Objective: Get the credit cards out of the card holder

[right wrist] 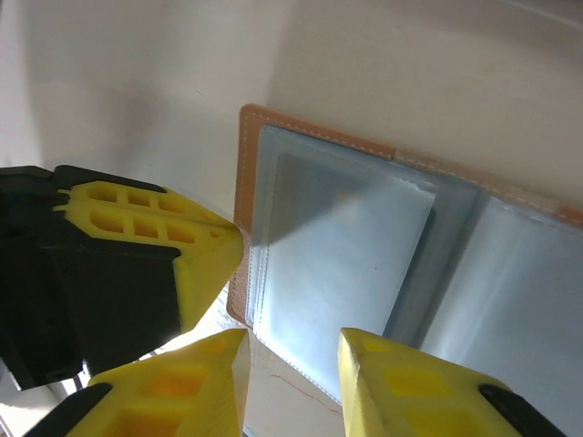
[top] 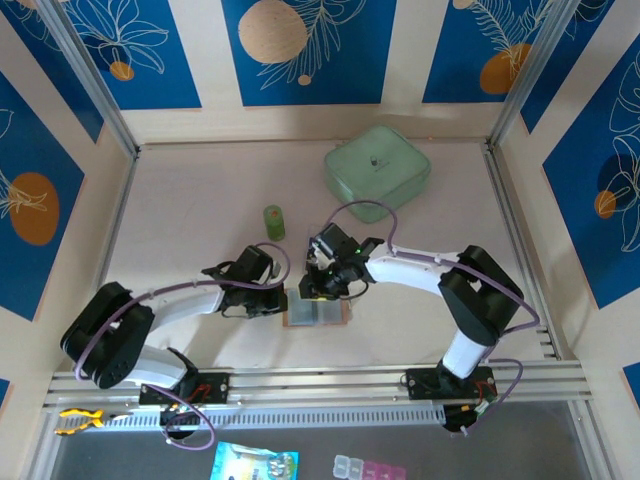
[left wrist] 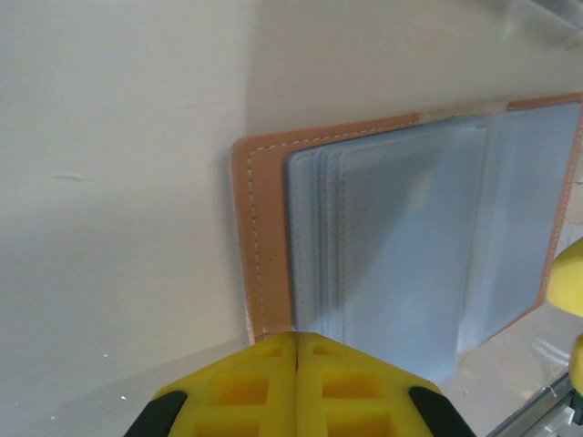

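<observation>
Front ledge: a yellow tool at 7 o'clock of the top view, a printed packet and small pill boxes near 6 o'clock, all on the near side of the aluminium rail.
Table: a pale surface beyond the rail, with both arms reaching in toward its middle.
Card holder: the card holder lies flat and open just beyond the rail, at the near centre of the table. Its tan stitched border frames two grey-blue sleeve panels.
Credit cards: the sleeves are cloudy, and I cannot tell whether any credit cards sit inside them.
Left gripper: the left gripper is at 9 o'clock of the card holder. Its yellow fingers are pressed fully together, with the tip at the tan corner. I cannot tell whether any leather is pinched between them.
Right gripper: the right gripper is at 12 o'clock of the card holder. Its jaws stand partly apart with nothing held, and the gap sits over the edge of the nearer sleeve panel, just beside the left gripper's tip.
Green cylinder: a small upright green cylinder stands at 11 o'clock of the card holder, apart from both grippers.
Green box: a translucent pale green box sits farther off at 1 o'clock, near the back wall.
</observation>
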Motion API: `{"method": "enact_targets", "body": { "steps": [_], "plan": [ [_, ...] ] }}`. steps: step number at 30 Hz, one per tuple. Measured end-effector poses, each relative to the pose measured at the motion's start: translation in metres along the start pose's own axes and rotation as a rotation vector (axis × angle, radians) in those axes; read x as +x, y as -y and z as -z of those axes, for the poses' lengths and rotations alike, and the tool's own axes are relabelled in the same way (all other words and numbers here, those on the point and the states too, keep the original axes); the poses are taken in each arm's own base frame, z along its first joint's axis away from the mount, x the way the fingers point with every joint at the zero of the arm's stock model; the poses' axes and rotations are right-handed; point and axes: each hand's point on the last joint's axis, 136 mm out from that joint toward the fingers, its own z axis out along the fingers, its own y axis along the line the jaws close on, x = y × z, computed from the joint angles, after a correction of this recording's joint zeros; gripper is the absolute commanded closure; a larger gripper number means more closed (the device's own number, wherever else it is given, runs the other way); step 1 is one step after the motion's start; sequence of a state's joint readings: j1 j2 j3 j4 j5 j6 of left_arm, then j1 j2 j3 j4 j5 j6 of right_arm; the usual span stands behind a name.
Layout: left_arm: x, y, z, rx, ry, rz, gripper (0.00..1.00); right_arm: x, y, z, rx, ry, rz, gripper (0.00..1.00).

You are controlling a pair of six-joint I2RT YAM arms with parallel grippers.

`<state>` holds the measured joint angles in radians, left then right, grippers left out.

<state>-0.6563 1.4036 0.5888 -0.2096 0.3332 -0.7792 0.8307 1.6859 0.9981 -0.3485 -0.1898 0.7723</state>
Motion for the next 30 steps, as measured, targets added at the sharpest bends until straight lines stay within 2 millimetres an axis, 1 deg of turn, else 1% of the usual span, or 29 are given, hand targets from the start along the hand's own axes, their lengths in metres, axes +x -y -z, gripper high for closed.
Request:
{"method": "enact_targets", "body": {
  "steps": [3,8,10,13,18,23,30],
  "plan": [
    [0.002,-0.003,-0.002,-0.013,-0.012,0.006,0.99,0.003,0.003,-0.006,0.009,-0.017,-0.017,0.66],
    [0.005,-0.007,-0.004,-0.025,-0.026,0.01,0.99,0.004,0.005,-0.011,0.016,-0.026,-0.035,0.64],
    [0.005,-0.007,-0.004,-0.025,-0.026,0.01,0.99,0.004,0.007,-0.014,0.02,-0.031,-0.04,0.65],
    [0.005,-0.007,-0.004,-0.026,-0.026,0.009,0.99,0.008,0.006,-0.019,0.021,-0.043,-0.041,0.7],
    [0.004,-0.006,-0.004,-0.028,-0.029,0.003,0.99,0.013,0.005,-0.024,0.016,-0.065,-0.041,0.7],
    [0.005,-0.007,-0.004,-0.038,-0.04,-0.01,1.0,0.012,0.008,-0.025,0.038,-0.069,-0.049,0.67],
    [0.004,-0.006,-0.004,-0.047,-0.051,-0.022,1.0,0.012,0.016,-0.023,0.086,-0.06,-0.056,0.67]
  ]
}}
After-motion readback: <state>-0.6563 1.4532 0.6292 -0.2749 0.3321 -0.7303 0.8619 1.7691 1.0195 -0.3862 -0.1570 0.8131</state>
